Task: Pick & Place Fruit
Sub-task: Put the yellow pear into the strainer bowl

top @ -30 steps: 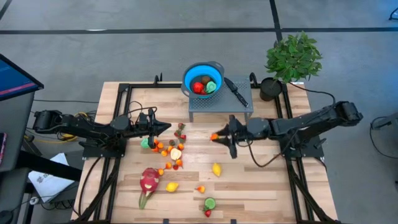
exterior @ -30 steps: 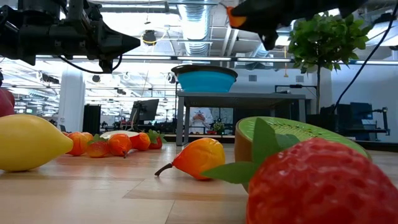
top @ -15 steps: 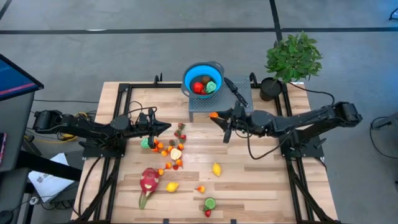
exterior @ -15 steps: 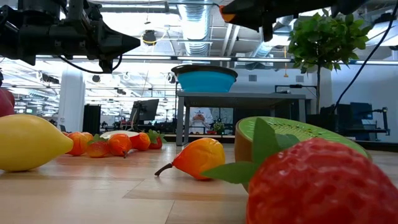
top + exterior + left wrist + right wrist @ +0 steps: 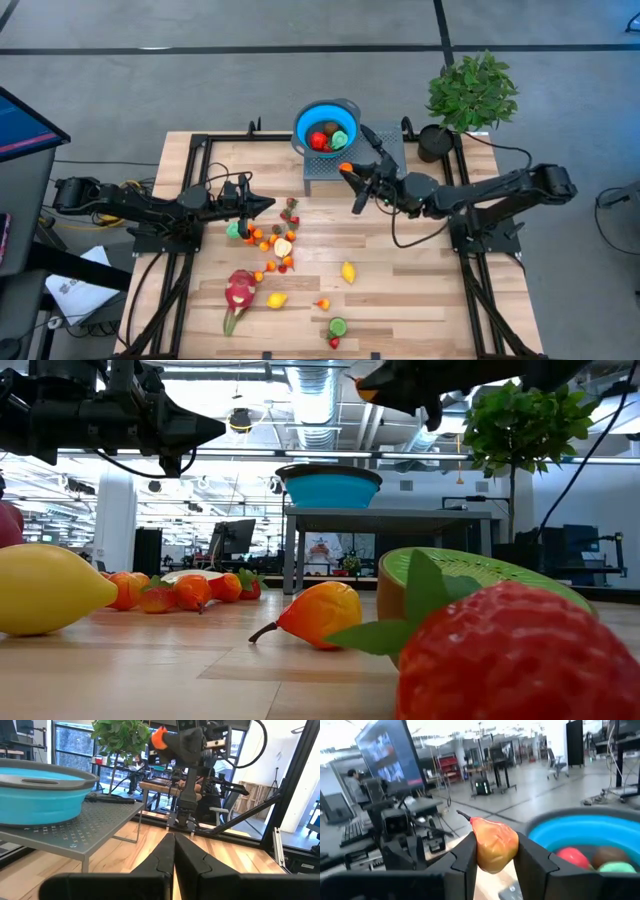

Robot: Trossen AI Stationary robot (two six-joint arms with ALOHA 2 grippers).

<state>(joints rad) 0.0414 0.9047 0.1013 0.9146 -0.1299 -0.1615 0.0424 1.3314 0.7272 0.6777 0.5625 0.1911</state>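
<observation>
The right hand pinches a small orange pear-shaped fruit between its two fingers, lifted well above the counter. Just ahead of this hand sits the blue colander on a grey perforated stand; a red fruit, a brown one and a green one lie inside it. The held fruit hangs beside the colander's rim, not yet over it. Beyond the hand's far side stand a black-handled knife on the stand and a potted plant. The left hand is pressed together, empty, hovering over a cluster of small orange and red fruits. Nearer the counter's front lie a dragon fruit, two lemons, and a kiwi half with a strawberry.
</observation>
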